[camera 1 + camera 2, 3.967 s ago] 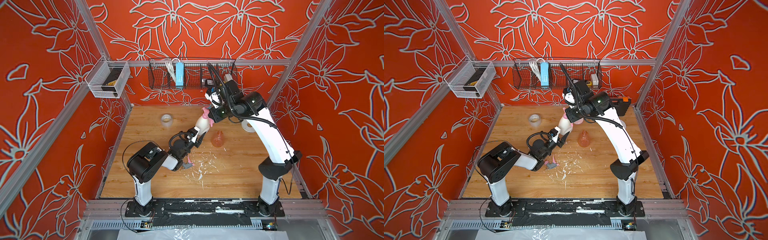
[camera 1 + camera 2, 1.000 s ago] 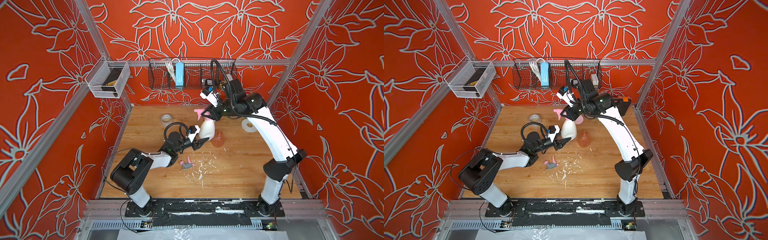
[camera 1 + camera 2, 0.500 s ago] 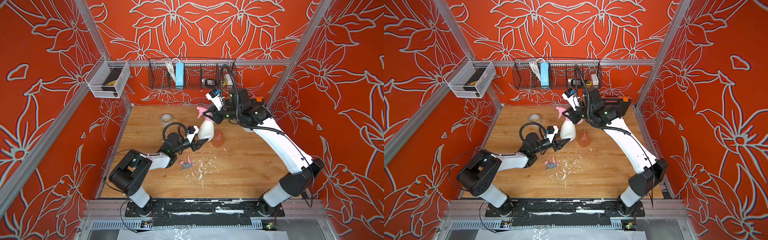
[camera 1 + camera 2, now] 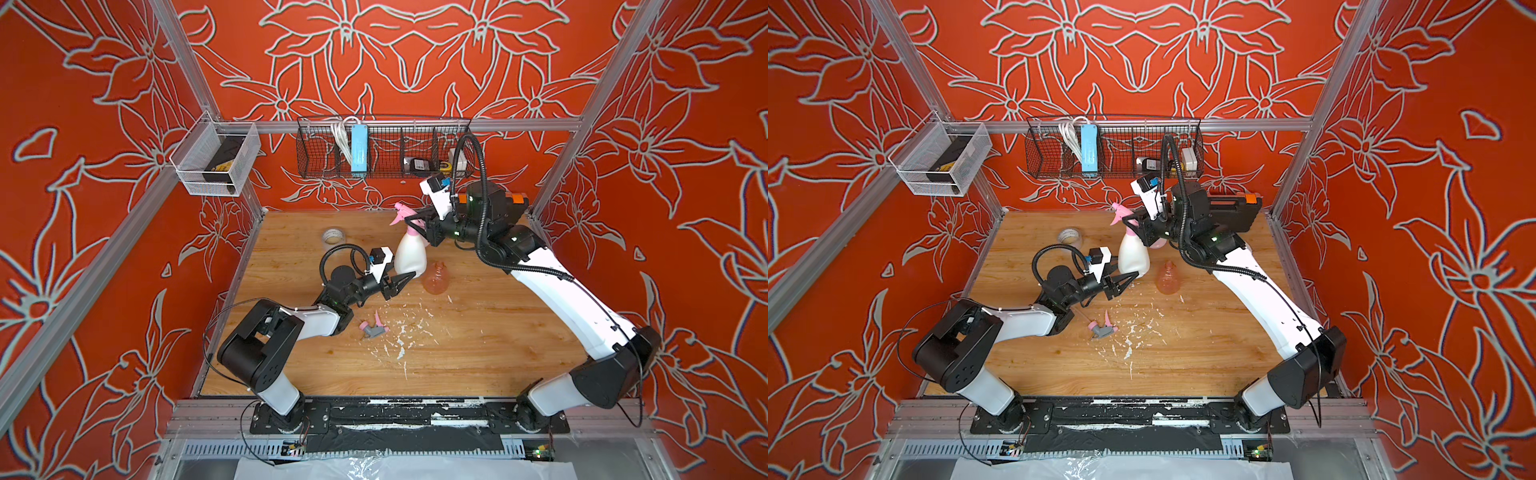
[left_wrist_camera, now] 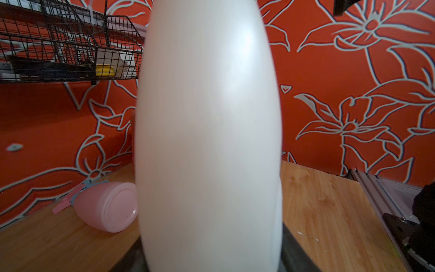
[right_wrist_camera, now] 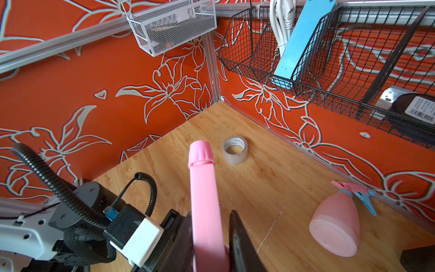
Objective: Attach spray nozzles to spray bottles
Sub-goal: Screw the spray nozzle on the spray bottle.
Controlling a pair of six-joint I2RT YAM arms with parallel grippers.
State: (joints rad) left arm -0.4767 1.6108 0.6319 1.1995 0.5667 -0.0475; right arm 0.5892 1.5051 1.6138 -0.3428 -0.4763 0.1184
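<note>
A cream-white spray bottle [image 4: 409, 259] [image 4: 1133, 259] stands upright mid-table and fills the left wrist view [image 5: 209, 131]. My left gripper [image 4: 400, 281] [image 4: 1124, 281] [image 5: 211, 259] is shut on its lower body. An all-pink spray nozzle [image 4: 405, 214] [image 4: 1121, 212] [image 6: 203, 188] sits on its neck, and my right gripper [image 4: 420, 223] [image 4: 1140, 224] [image 6: 209, 237] is shut on that nozzle. A translucent orange bottle [image 4: 435, 279] [image 4: 1168, 281] stands just right of it, bare-necked. A pink-and-grey nozzle [image 4: 374, 328] [image 4: 1102, 329] lies loose in front. A pink bottle [image 6: 334, 226] [image 5: 106, 207] with a pink-and-blue nozzle lies on its side near the back wall.
A tape roll [image 4: 333, 236] [image 6: 235, 150] lies at the back left of the wooden table [image 4: 478, 353]. White flakes are scattered around the loose nozzle. A black wire basket [image 4: 382, 149] and a white mesh basket [image 4: 216, 162] hang on the walls above.
My right arm's elbow has swung down and out to the right while its gripper stayed on the pink nozzle. The left gripper and white bottle have hardly moved.
</note>
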